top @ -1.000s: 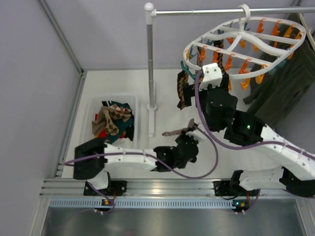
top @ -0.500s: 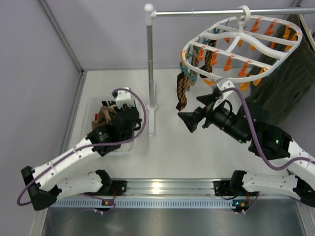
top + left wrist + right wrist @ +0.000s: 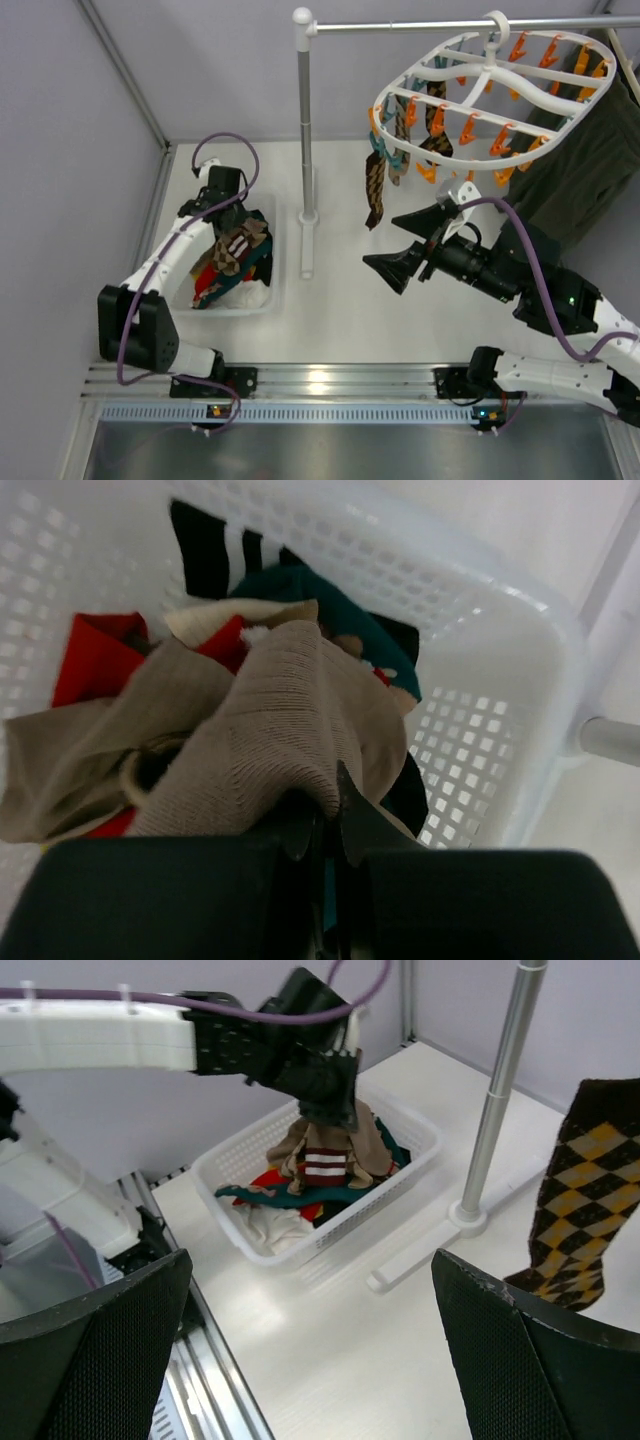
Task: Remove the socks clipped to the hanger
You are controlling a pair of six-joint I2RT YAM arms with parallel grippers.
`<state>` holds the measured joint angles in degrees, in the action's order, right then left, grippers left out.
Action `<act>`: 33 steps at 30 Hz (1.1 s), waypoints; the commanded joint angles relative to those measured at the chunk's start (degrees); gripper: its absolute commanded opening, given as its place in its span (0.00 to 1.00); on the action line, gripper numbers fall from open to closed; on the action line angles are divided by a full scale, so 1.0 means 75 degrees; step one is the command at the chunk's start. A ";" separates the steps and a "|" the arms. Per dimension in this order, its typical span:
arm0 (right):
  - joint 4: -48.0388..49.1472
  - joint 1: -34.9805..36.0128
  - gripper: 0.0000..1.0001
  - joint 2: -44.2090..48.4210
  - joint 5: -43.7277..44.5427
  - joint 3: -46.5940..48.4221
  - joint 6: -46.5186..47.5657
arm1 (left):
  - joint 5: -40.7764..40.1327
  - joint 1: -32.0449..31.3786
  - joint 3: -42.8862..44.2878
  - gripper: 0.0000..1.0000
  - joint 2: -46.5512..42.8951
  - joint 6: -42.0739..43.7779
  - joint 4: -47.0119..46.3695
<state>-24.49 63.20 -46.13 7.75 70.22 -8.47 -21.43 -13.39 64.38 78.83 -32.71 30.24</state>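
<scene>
the socks, brown with a darker diamond pattern, hang from clips along the left rim of the white oval hanger, which is hooked on the grey rack pole; the longest one dangles lowest, clear of the table. in the right wrist view that argyle sock hangs at the right edge. the right gripper sits below and just left of the hanger, its fingers spread wide with nothing between them. well apart to the left, the left gripper hangs over the white perforated basket, its fingers drawn almost together on a fold of a tan ribbed sock that lies on a heap of red, teal and black socks. a dark green garment hangs behind the hanger on the right.
</scene>
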 commanded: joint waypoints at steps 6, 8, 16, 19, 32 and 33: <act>0.0863 -0.0036 0.99 0.0876 -0.0974 -0.0654 -0.0312 | 0.1311 0.0507 -0.1364 0.00 0.1172 -0.0912 -0.1430; 0.0816 -0.0048 0.99 0.1064 -0.0998 -0.0784 -0.0335 | 0.1287 0.0519 -0.1424 0.00 0.1290 -0.0924 -0.1524; 0.0500 -0.0048 0.99 0.1615 -0.0799 -0.1007 -0.0382 | 0.1346 0.0531 -0.1026 0.35 0.0097 -0.0713 -0.1396; 0.0324 -0.0036 1.00 0.1849 -0.0635 -0.0995 -0.0359 | 0.1357 0.0531 -0.0768 0.68 -0.0583 -0.0573 -0.1080; -0.0075 -0.0048 0.99 0.2517 -0.0014 -0.0878 -0.0359 | 0.3840 0.0321 -0.0439 0.99 -0.3266 0.0093 -0.1486; -0.0086 -0.0036 0.99 0.2529 0.0033 -0.0901 -0.0347 | 0.3877 -0.0179 -0.0486 0.99 -0.3361 0.0223 -0.1767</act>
<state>-24.23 63.20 -27.73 6.28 62.63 -10.74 -0.67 -10.55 59.72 56.27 -34.81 23.14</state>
